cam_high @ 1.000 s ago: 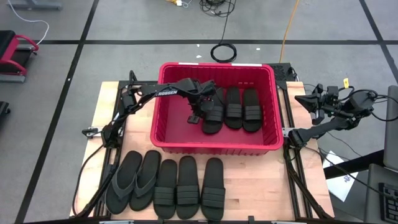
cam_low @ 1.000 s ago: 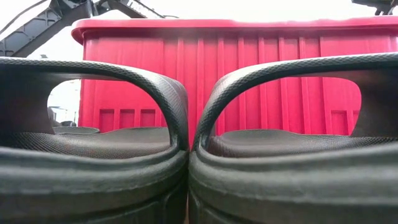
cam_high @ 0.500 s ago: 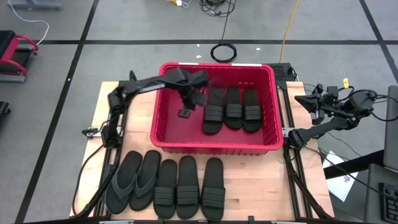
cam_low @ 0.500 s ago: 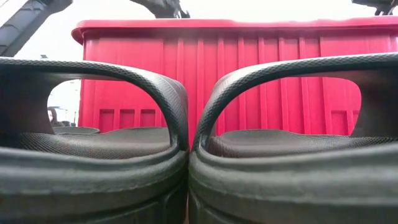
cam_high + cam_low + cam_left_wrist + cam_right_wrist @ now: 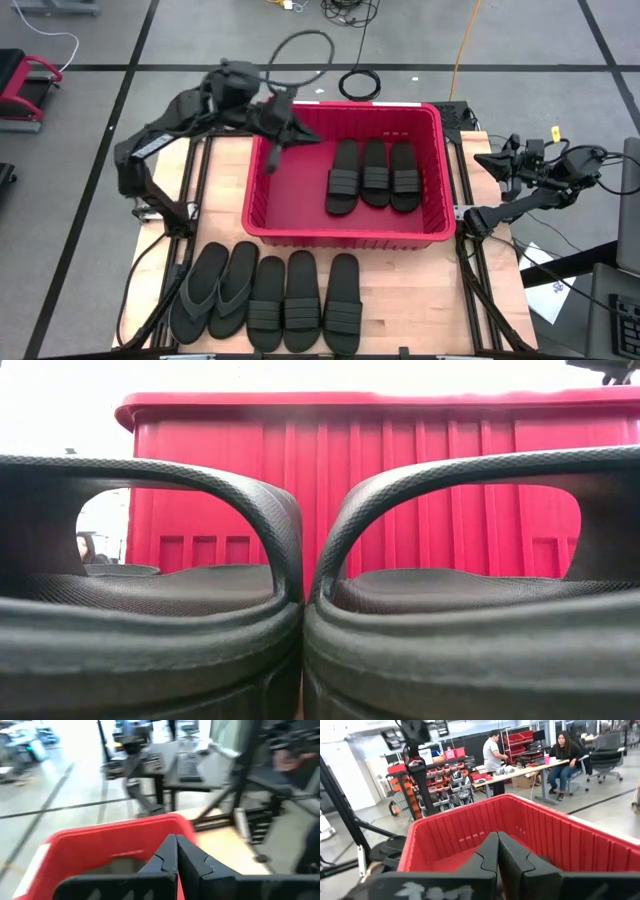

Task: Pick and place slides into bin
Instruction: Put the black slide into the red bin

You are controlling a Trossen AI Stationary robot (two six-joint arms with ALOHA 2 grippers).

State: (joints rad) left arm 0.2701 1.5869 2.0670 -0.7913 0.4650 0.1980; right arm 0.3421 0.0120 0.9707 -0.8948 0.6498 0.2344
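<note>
Red plastic bin [image 5: 345, 232] lies just below and beside my left hand [image 5: 283, 132], which hangs above its near-left corner with fingers pressed together, holding nothing. Three slides [image 5: 374, 174] rest flat inside it, off to my hand's far side. Five sandals [image 5: 268, 298] wait in a row on the table [image 5: 420, 295], beyond the bin wall and well away from my hand. I judge the next reach should spread the fingers first, drop onto a ribbed strap band and grip across it. My right hand [image 5: 503, 162], also pinched together and empty, waits outside the bin's opposite wall.
</note>
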